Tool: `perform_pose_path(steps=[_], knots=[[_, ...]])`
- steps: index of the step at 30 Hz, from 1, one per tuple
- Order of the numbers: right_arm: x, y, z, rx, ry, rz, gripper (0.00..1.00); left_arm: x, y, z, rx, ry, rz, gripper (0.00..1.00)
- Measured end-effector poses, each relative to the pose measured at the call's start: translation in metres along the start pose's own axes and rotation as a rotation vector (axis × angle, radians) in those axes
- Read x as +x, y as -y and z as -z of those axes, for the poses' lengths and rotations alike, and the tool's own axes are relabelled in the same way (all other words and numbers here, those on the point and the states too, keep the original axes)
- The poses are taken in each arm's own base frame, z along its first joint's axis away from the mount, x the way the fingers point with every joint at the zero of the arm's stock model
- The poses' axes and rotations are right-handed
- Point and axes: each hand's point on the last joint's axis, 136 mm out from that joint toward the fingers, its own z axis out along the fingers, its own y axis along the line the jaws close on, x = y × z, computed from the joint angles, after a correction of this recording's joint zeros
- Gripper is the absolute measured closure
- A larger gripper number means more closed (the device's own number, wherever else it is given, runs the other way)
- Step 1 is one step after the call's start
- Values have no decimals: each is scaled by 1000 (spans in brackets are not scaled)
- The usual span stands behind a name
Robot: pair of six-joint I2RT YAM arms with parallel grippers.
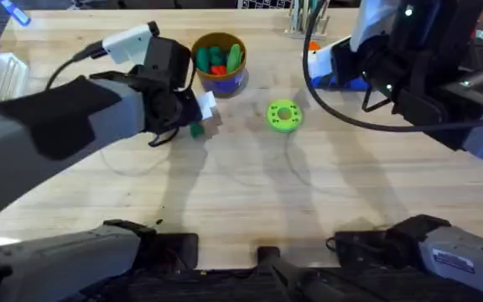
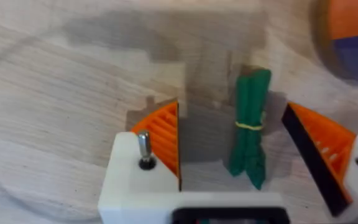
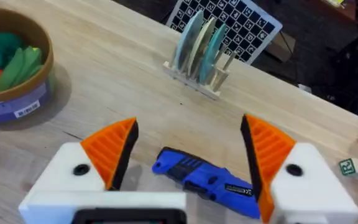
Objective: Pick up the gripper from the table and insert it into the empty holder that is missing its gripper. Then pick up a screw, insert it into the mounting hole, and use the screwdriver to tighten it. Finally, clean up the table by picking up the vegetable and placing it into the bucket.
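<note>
Cleanup step judged in hand: left jaws [image 2: 244, 171] spread astride the vegetable [image 2: 249, 127] lying mid-frame on the surface, needing descent and closing; right jaws [image 3: 191, 155] released above the screwdriver [image 3: 205, 178].

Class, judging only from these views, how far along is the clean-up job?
Done: both of the left pincer's holders carry orange pads, and a screw stands in its mount. In hand: its open fingers straddle the vegetable lying on the table. Left: lift it into the bucket. The screwdriver lies below the open right pincer.
</note>
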Motion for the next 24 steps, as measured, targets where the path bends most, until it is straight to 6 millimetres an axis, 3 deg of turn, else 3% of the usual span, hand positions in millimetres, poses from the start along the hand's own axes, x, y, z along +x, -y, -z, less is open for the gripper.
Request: perform_pose_path(steps=[2,6,7,11,15,18,20,24], knots=[[0,0,0,0,0,-1,9,6,-3,-5,-20,-26,7,24],[0,0,0,0,0,-3,10,8,-6,-6,-36,-38,17,235],[0,0,0,0,0,-3,9,8,-6,-6,-34,-40,20,329],[0,0,0,0,0,-3,9,9,-5,-5,-32,-44,22,936],[0,0,0,0,0,-3,10,10,-5,-2,-39,-64,22,976],[0,0,0,0,0,-3,10,10,-7,13,-73,-120,13,977],[0,0,0,0,1,-3,10,-6,0,29,-79,-116,12,977],[0,0,0,0,0,-3,10,-67,30,71,-11,10,36,977]])
